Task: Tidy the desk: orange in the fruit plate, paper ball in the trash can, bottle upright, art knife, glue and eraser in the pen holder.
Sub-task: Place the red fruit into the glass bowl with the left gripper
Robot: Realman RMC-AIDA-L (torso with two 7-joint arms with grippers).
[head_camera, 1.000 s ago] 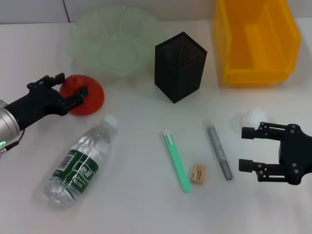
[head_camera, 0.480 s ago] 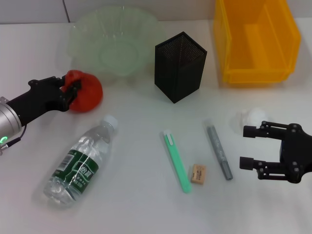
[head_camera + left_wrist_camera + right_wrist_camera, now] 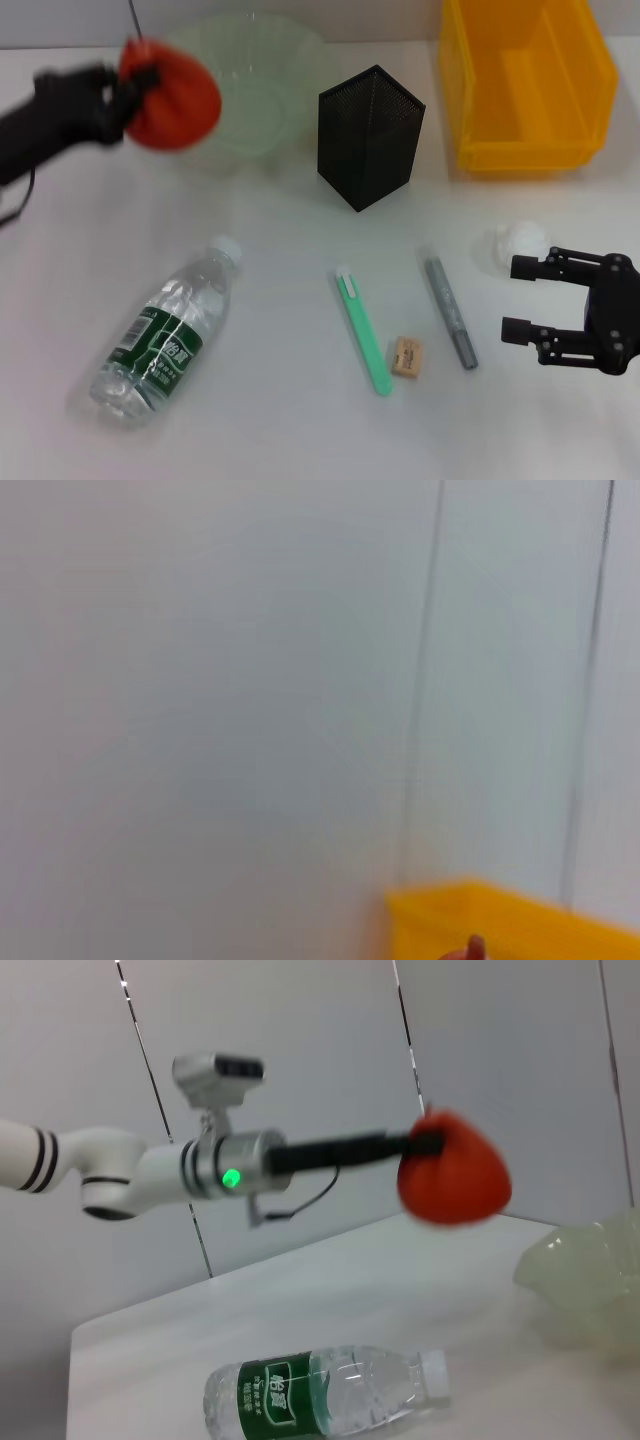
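The left gripper (image 3: pixel 128 82) has its jaws pinching the orange (image 3: pixel 172 105), which hangs lifted clear of the surface (image 3: pixel 280 330) at the near left rim of the fruit plate (image 3: pixel 262 85); in the right wrist view the orange (image 3: pixel 455 1178) sits at the end of the outstretched left arm, above the surface; the right gripper (image 3: pixel 528 299) rests low at the right with its jaws spread, just beside the paper ball (image 3: pixel 518 243) and not touching it; the bottle (image 3: pixel 165 333) lies on its side at the near left; the eraser (image 3: pixel 405 356) lies between a green pen (image 3: pixel 362 328) and a grey pen (image 3: pixel 449 310); the pen holder (image 3: pixel 368 135) stands between the plate and the trash can (image 3: pixel 525 85).
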